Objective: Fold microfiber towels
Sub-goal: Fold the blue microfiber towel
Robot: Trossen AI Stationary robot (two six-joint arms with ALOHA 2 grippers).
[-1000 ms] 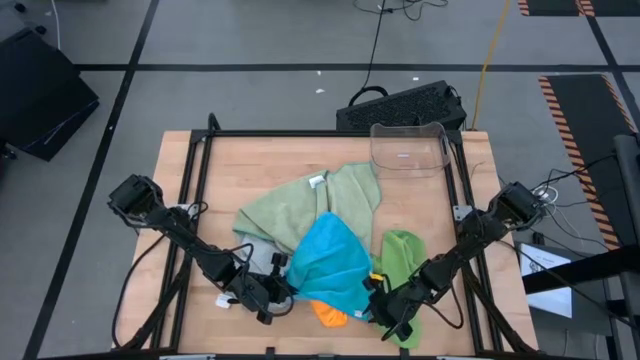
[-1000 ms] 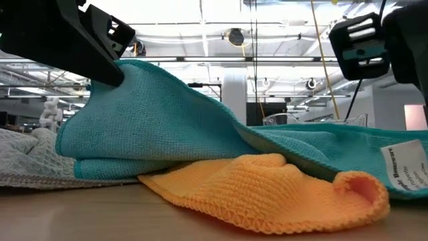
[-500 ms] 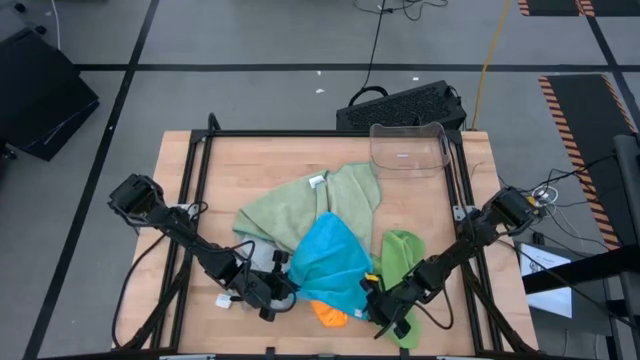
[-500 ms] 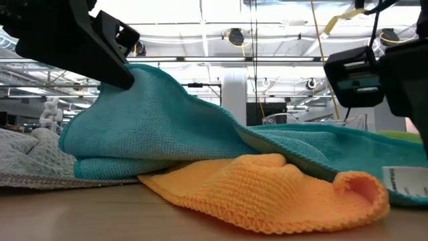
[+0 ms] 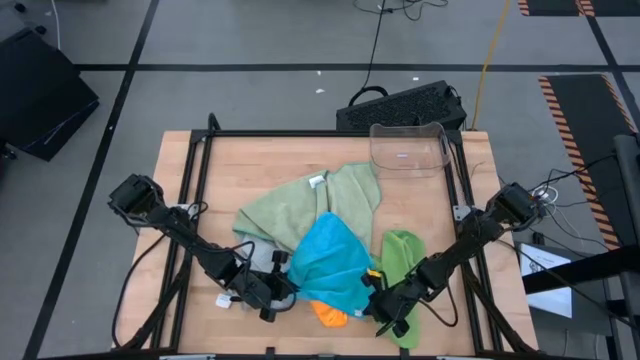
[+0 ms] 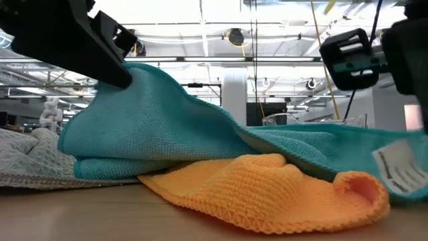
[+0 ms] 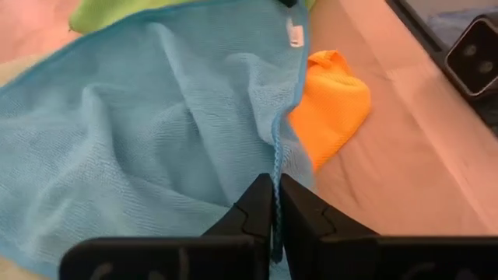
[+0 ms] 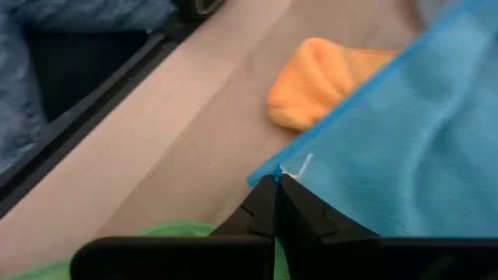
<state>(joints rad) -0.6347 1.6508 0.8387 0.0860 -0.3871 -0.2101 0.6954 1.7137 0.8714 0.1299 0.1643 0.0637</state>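
A bright blue towel (image 5: pixel 335 262) lies on top of a heap near the table's front edge. Part of it covers an orange towel (image 5: pixel 330 313), whose bunched end (image 6: pixel 267 191) rests on the wood. A sage green towel (image 5: pixel 310 205) spreads behind it, a grey one (image 5: pixel 257 258) shows at its left and a lime green one (image 5: pixel 403 255) at its right. My left gripper (image 5: pixel 287 290) is shut on the blue towel's left side. My right gripper (image 5: pixel 376 297) is shut on its right front corner. My left gripper pinches the blue towel's hemmed edge (image 7: pixel 274 193) between its two fingers, slanting down from the table's left. The cloth rises to a peak at the fingers (image 6: pixel 124 75) and slopes down onto the heap. My right gripper pinches the blue towel's corner (image 8: pixel 267 174), by the white tag (image 8: pixel 299 166), only at its fingertips. It slants down from the table's right, and the corner is raised a little off the wood.
A clear plastic container (image 5: pixel 408 148) stands at the table's far right. A black keyboard-like object (image 5: pixel 400 103) lies on the floor beyond the far edge. Black rails (image 5: pixel 190 190) run along the table's sides. Bare wood shows at the far left and along the front.
My right gripper has dipped toward the blue towel's tagged corner, come back up a little and shut on it. The corner with the white tag now sits tipped and slightly raised. My left gripper has kept its hold and its place.
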